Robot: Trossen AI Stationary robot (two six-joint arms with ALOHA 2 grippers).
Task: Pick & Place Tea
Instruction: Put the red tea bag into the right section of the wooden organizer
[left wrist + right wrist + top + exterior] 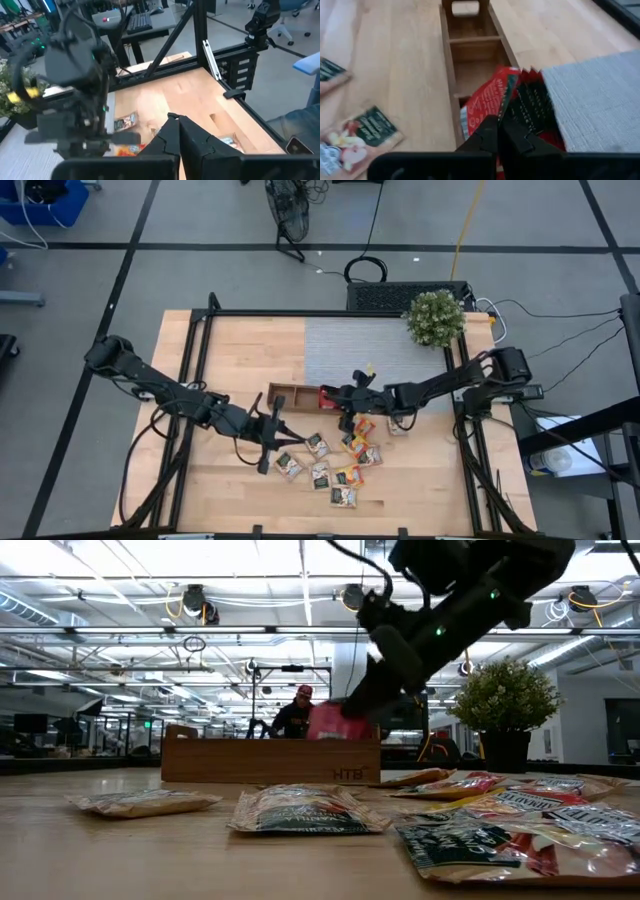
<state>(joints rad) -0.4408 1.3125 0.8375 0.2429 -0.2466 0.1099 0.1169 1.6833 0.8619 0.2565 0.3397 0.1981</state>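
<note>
Tray [451, 65]: two compartments bare | right pincer [498, 131]: clamped on red sachet [487, 97] | left pincer [178, 131]: together

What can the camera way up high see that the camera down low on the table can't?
Only the high view shows both arms whole, the left hand shut and empty above the bare wood, and the grey mat.

Only the low view shows a person far behind the table and the ceiling lights.

Both show the right hand shut on a red sachet over the wooden tray, the loose sachets and the plant.
</note>
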